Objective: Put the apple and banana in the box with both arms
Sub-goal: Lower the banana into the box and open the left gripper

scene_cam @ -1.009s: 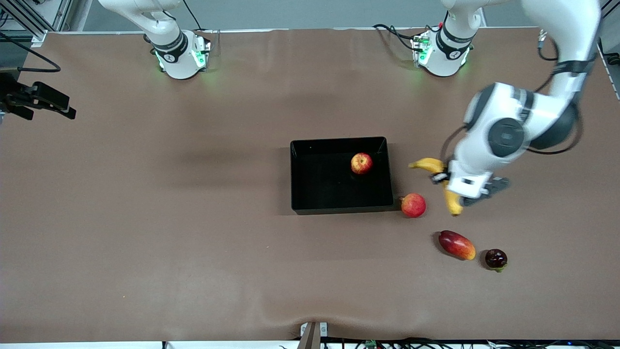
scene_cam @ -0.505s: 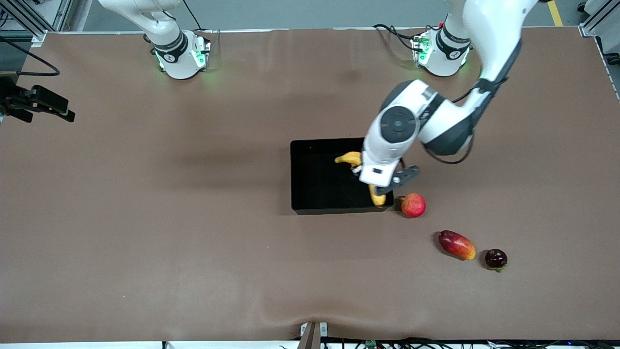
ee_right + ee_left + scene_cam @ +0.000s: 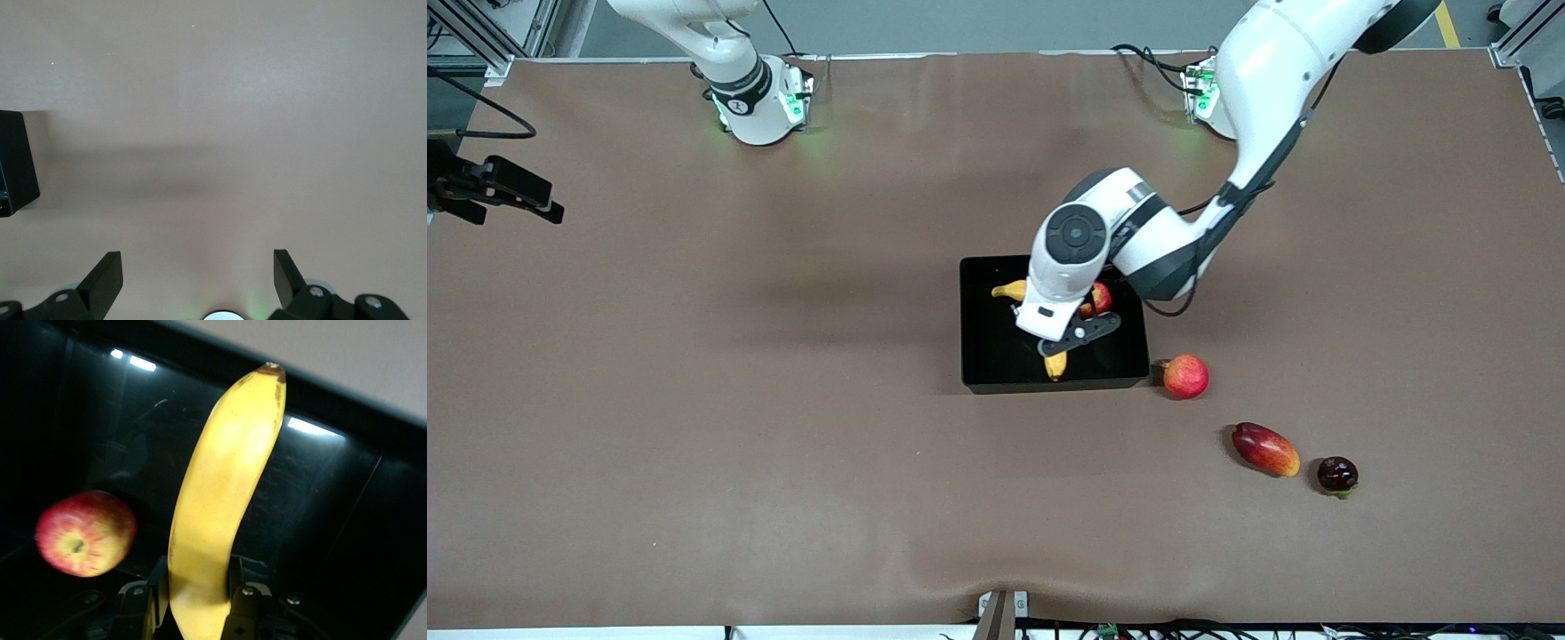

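Observation:
The black box point(image 3: 980, 357) sits mid-table. Inside it lies the red apple point(image 3: 1101, 298), half covered by the left arm; in the left wrist view the apple point(image 3: 85, 532) rests on the box floor point(image 3: 347, 493). My left gripper point(image 3: 198, 587) is shut on the yellow banana point(image 3: 223, 493) near its middle and hangs over the box. In the front view both banana tips point(image 3: 1056, 364) stick out from under the wrist. My right gripper point(image 3: 197, 270) is open and holds nothing, high over bare table near its base, with a box corner point(image 3: 15, 163) in its view.
Next to the box, toward the left arm's end, lies a pinkish-red round fruit point(image 3: 1185, 376). Nearer the front camera are a red-orange mango point(image 3: 1264, 449) and a small dark fruit point(image 3: 1337, 475). The black device point(image 3: 494, 188) at the table edge is my right gripper.
The left arm has carried the banana from beside the box to over its inside, and now covers part of the apple. The right arm has not moved.

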Robot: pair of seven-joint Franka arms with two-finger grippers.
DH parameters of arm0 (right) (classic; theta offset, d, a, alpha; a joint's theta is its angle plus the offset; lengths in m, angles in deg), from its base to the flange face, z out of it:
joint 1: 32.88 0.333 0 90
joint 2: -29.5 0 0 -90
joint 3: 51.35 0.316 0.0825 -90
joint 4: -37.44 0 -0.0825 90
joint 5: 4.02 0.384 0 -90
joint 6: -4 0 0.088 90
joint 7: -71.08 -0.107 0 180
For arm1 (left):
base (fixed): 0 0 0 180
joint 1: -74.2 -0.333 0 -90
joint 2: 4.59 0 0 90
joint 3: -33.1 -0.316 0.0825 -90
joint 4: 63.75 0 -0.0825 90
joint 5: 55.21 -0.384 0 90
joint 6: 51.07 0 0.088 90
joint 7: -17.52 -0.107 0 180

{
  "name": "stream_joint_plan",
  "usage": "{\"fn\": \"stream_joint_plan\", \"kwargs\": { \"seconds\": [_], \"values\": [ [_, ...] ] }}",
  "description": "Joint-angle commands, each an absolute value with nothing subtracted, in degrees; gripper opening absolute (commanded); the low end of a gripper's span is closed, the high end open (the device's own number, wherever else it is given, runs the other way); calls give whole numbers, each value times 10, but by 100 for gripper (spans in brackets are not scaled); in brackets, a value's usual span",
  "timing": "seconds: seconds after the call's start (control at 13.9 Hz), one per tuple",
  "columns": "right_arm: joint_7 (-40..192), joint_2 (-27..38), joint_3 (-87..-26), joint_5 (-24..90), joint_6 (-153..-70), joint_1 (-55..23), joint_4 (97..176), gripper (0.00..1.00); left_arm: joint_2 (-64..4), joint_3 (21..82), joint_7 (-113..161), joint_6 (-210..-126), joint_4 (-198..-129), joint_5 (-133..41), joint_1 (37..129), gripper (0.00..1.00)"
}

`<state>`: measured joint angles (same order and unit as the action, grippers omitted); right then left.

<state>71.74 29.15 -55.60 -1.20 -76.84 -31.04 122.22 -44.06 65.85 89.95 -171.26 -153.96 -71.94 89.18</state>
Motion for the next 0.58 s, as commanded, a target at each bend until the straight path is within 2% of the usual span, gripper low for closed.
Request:
{"fn": "stream_joint_plan", "kwargs": {
  "seconds": [0.0,0.5],
  "values": [
    [718,290,-556,-11,-765,-313,1213,100,-457,647,914,-1717,-1521,-738,920,0],
    [718,290,-557,-12,-763,-313,1213,100,-509,562,913,-1812,-1520,-761,1008,0]
  ]
}}
